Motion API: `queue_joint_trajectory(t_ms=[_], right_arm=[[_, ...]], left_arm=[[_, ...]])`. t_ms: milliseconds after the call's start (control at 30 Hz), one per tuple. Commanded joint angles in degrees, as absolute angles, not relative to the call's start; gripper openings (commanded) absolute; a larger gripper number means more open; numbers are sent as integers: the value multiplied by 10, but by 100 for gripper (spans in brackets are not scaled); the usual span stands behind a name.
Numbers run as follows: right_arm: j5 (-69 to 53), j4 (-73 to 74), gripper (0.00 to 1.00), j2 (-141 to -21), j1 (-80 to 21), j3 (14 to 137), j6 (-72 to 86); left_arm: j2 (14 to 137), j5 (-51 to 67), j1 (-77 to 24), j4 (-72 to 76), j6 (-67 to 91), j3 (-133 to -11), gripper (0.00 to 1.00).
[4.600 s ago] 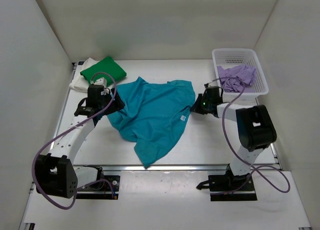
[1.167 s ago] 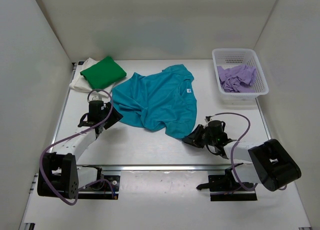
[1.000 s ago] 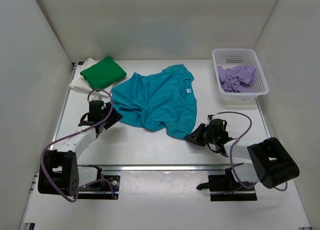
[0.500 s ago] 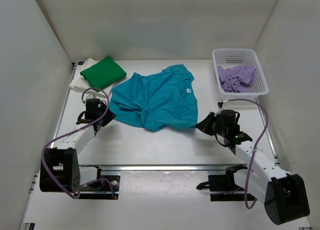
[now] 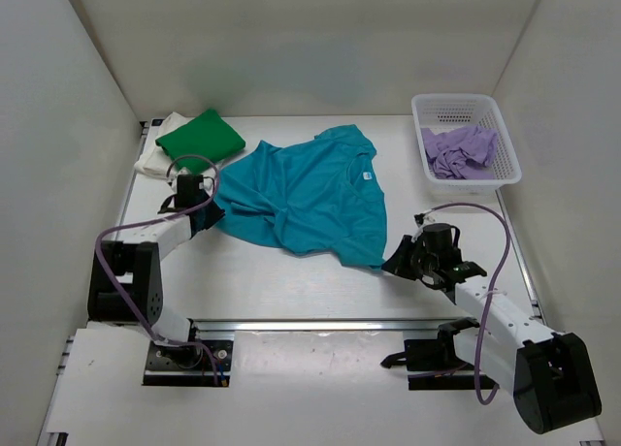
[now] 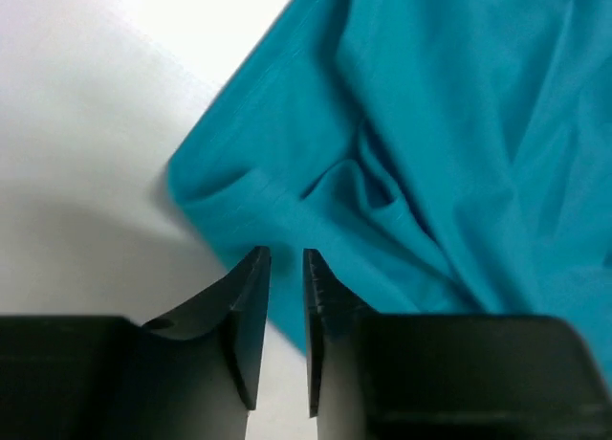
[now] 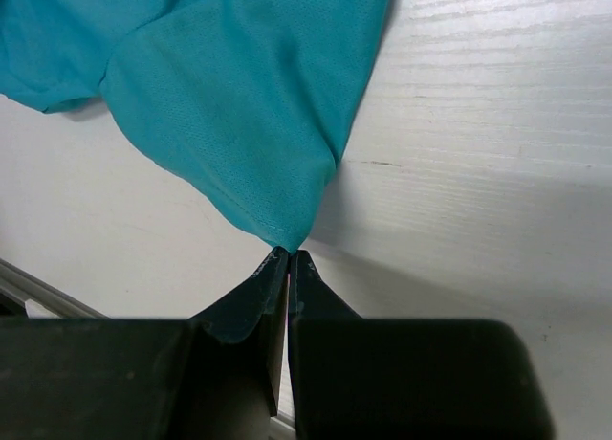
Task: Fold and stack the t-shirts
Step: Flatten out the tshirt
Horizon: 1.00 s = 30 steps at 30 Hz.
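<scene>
The teal t-shirt (image 5: 306, 199) lies across the middle of the counter (image 5: 291, 286), neck and small white label toward the top of the frame, hem toward the bottom. A few seconds ago it lay crumpled between the two arms with the label low and to the right, so it has since been turned and laid out.

Over the last second the right end effector (image 5: 396, 265) has come to the hem's lower right corner. That corner now sits further toward the lower right of the frame than it did half a second ago. In the right wrist view the right end effector (image 7: 288, 254) is pinched closed with the tip of the teal hem caught at its fingertips, the cloth fanning out above it.

The left end effector (image 5: 202, 206) has come down to the shirt's left edge. In the left wrist view the left end effector (image 6: 287, 260) shows only a narrow gap between its fingers, with a folded lobe of teal cloth just beyond them. I cannot tell whether any cloth is held.

The right side now looks fairly smooth, but creases still bunch at the centre left, so I judge the spreading unfinished and the folding not yet begun. The likely need is a matching pull on the left edge.

At upper left a folded green t-shirt (image 5: 201, 139) rests on a cream-white t-shirt (image 5: 153, 162) — two already stacked. The lilac t-shirt (image 5: 459, 151) waits crumpled in the white mesh basket (image 5: 507, 147) at upper right.
</scene>
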<state>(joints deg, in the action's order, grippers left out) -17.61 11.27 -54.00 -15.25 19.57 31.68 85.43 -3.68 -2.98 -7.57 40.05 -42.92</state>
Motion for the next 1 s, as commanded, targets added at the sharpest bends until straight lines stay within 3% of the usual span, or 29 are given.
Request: queue_joint_trajectory(t_ms=[0, 67, 233, 400, 467, 567, 733, 833, 933, 967], right_arm=[[-181, 97, 0, -530, -144, 206, 304], [-194, 91, 0, -527, -130, 209, 302], [-221, 85, 0, -524, -101, 214, 291], [-230, 72, 0, -536, -111, 211, 294], [-230, 71, 0, -535, -118, 212, 298], [-239, 63, 0, -528, -112, 204, 301], [-245, 67, 0, -517, -104, 207, 298], [-250, 58, 0, -516, -103, 204, 300], [-257, 50, 0, -512, -94, 195, 301], [-259, 48, 0, -513, -95, 196, 304]], left_arm=[[888, -25, -26, -87, 381, -466, 16], [889, -12, -19, -95, 382, -462, 0], [829, -31, -31, -106, 368, -431, 0], [791, -59, -14, -86, 380, -413, 59], [818, -68, -22, -97, 371, -435, 61], [883, -85, -31, -133, 352, -496, 44], [922, -68, -25, -127, 349, -490, 51], [923, -74, -32, -129, 345, -491, 34], [911, -78, -24, -142, 349, -490, 0], [900, -75, -21, -142, 352, -479, 0]])
